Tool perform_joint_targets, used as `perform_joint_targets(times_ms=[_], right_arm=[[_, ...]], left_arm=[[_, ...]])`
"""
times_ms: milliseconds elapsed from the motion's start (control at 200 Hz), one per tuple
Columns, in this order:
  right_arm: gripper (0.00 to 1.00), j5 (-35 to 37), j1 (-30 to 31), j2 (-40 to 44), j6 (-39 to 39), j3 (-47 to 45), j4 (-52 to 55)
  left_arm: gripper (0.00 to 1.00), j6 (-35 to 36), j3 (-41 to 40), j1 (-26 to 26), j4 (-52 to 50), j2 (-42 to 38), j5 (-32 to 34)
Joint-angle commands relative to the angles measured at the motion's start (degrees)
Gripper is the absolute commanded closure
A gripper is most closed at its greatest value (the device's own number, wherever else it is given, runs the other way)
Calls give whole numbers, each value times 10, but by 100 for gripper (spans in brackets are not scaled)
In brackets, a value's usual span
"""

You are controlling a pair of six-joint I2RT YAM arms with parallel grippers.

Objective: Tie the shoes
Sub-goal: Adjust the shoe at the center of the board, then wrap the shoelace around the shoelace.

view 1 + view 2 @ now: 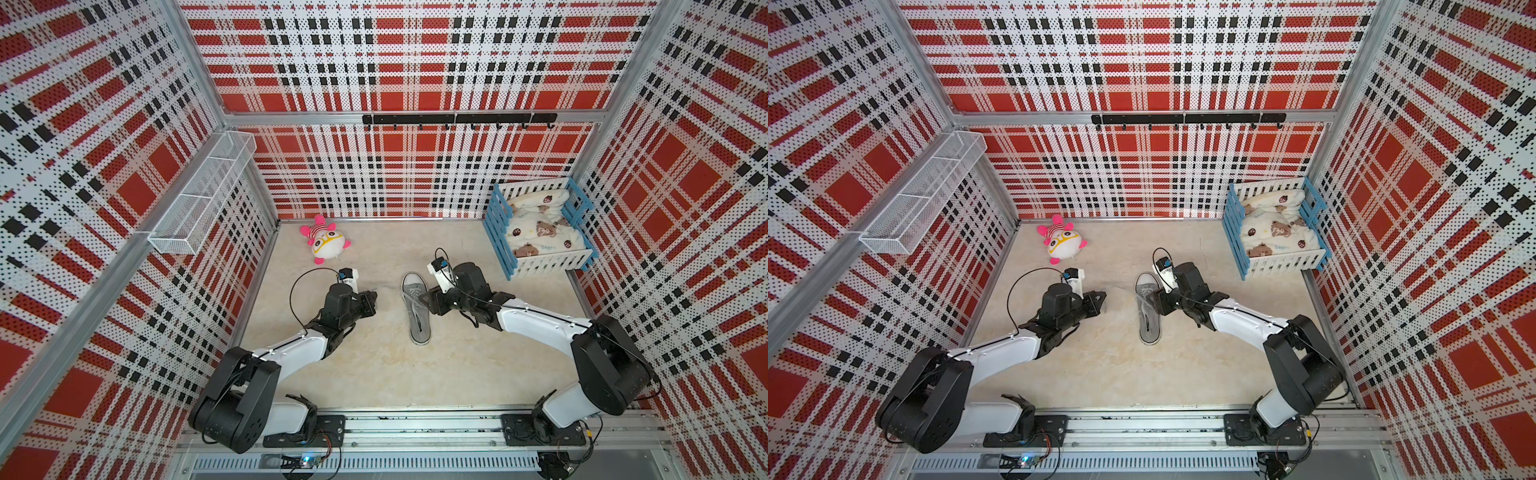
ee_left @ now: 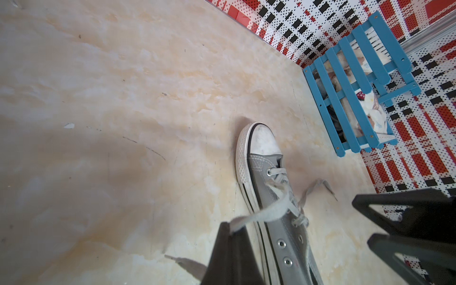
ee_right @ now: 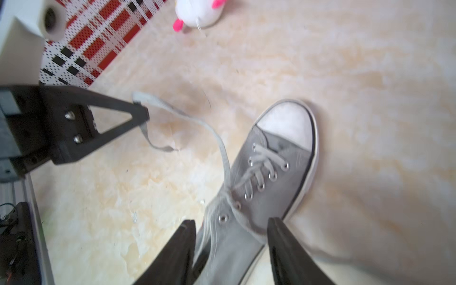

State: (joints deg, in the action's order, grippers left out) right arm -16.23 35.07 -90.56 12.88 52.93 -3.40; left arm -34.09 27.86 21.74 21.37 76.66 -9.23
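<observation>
As left pincer [image 3: 143, 115] pinches its lace [image 3: 209, 128], the sneaker [image 3: 291, 154] lies under right pincer [image 3: 232, 223].

"bear" on the blanket [image 1: 540, 230]

top views: high above near edge, tilted down toward far wall [image 1: 415, 187], wide, both taking in whole floor [image 1: 374, 374] [image 1: 1100, 374] | left wrist: low, close, facing far-right past shoe [image 2: 276, 197] to crate [image 2: 345, 98] | right wrist: low, close, facing far-left past shoe [image 3: 259, 177] to plush [image 3: 197, 12] | shared by all: shoe [image 1: 415, 309] [image 1: 1148, 309] and floor around it
</observation>
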Motion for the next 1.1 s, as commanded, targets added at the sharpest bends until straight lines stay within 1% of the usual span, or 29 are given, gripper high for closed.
perform_joint_targets(times_ms=[0, 220, 346, 406, 506, 646, 706, 787, 972, 1047, 1097], right_arm=[[43, -28, 0, -47, -47, 35, -39], [42, -68, 0, -124, -107, 101, -28], [43, -89, 0, -160, -119, 127, -34], [45, -110, 0, -179, -120, 141, -31], [52, -136, 1, -198, -113, 151, -45], [68, -152, 1, -204, -103, 149, -63], [71, -167, 1, -205, -101, 148, -67], [71, -180, 1, -202, -99, 141, -74], [64, -179, 1, -186, -106, 119, -78], [64, -180, 1, -193, -107, 123, -73], [66, -181, 1, -198, -108, 128, -72]], left_arm=[[100, 9, 18, 2, 4, -22, -13], [100, 8, 14, 0, 1, -50, -21], [100, 8, 14, 0, -1, -57, -23], [100, 8, 14, 0, -2, -58, -23], [100, 9, 14, -1, -4, -61, -22], [100, 10, 12, -1, -6, -61, -19], [100, 9, 11, -2, -6, -59, -18], [100, 10, 11, -3, -6, -56, -17], [100, 11, 11, -5, -6, -54, -17], [100, 11, 11, -4, -6, -54, -17], [100, 11, 11, -4, -6, -53, -17]])
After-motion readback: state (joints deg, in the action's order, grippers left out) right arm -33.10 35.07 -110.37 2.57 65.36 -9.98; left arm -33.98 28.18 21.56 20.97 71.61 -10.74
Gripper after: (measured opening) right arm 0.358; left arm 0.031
